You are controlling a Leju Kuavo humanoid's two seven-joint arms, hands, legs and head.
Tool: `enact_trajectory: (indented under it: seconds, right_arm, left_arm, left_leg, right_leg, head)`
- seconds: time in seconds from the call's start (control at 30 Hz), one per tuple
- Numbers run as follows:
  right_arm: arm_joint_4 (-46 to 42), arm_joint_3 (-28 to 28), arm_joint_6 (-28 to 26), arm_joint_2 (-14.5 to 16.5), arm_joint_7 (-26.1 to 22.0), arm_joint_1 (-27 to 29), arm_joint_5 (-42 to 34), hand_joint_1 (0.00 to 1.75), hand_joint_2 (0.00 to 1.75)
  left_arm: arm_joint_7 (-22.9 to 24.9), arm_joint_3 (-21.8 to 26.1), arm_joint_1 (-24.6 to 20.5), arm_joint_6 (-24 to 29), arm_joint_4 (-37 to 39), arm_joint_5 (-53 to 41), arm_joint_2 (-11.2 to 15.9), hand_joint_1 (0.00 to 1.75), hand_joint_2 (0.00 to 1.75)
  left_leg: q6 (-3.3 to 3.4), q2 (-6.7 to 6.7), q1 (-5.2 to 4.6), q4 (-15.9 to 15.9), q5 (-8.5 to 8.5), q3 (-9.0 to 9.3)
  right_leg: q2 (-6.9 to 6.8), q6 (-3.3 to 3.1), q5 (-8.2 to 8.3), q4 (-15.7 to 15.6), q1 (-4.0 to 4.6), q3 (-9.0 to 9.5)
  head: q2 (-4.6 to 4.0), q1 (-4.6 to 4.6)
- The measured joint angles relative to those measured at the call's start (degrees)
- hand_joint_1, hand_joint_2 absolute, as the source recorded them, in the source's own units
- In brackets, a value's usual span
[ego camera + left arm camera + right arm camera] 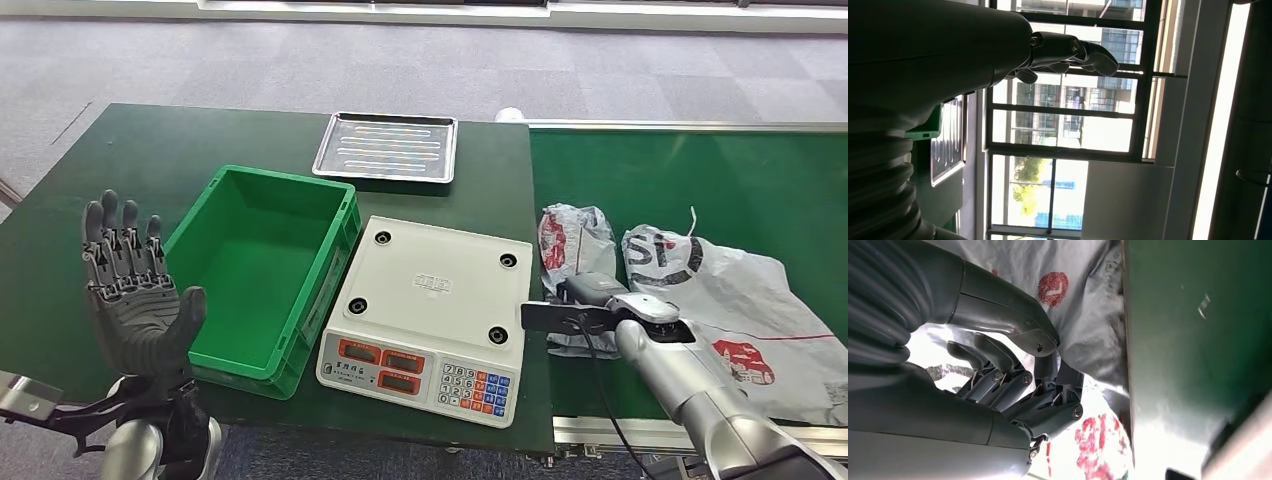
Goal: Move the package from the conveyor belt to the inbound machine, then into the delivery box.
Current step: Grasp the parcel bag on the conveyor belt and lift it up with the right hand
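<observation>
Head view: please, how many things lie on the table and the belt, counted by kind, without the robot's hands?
Grey plastic packages on the conveyor belt: 2
Green crate: 1
Weighing scale: 1
Metal tray: 1
Total: 5

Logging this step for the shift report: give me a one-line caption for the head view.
Right robot hand closes on the smaller grey package on the conveyor belt; left robot hand raised open beside the green box.
</observation>
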Motion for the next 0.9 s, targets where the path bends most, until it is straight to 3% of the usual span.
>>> enact_trajectory:
  seconds: [0.17,0.4,0.53,0.77,0.9]
  right_arm:
    - [-2.49,0.16,-3.32,-1.21,-0.4,-2.31,-1.68,1.75,1.75]
    - [-13.32,0.09,-5.57,-3.66,7.41,-4.95,0.75,1.75,1.75]
    - [-19.34,-1.16,-5.97,-4.09,9.34,-5.76,3.31,1.75,1.75]
    - [-26.8,-4.59,-7.33,-1.78,11.12,-6.47,8.68,1.75,1.75]
    - [-28.18,-5.39,-7.45,0.62,8.57,-9.34,9.19,1.75,1.75]
  left_arm:
    - [-0.63,0.43,0.91,0.45,-0.76,0.15,0.05,0.0,1.75]
    - [-0.98,2.04,2.7,0.13,-2.73,-0.03,-0.28,0.0,1.75]
    - [-0.99,2.87,3.02,-0.48,-3.33,-0.32,-0.61,0.0,1.75]
    - [-0.95,3.05,2.89,-0.66,-3.51,-0.97,-1.12,0.0,1.75]
    - [-0.87,3.05,1.86,-0.81,-3.07,-1.05,-1.22,0.0,1.75]
  left_leg:
    - [0.01,-0.02,-0.01,0.0,0.01,-0.05]
    - [0.01,-0.03,-0.01,0.01,0.02,-0.05]
    - [0.01,-0.03,0.0,0.01,0.02,-0.06]
    - [0.01,-0.03,0.0,0.01,0.03,-0.05]
    - [-0.01,-0.02,0.0,0.01,0.06,-0.05]
  right_leg:
    - [0.01,0.01,0.01,0.0,-0.02,-0.04]
    - [-0.03,0.01,0.01,0.0,-0.01,-0.06]
    - [-0.02,0.01,0.01,0.0,-0.01,-0.06]
    - [-0.03,0.01,0.01,0.0,0.01,-0.05]
    - [0.01,0.01,0.03,0.01,0.01,-0.07]
  head:
    - [0.0,-0.01]
    - [0.0,0.0]
    - [0.0,0.0]
    - [0.0,-0.01]
    - [0.0,0.0]
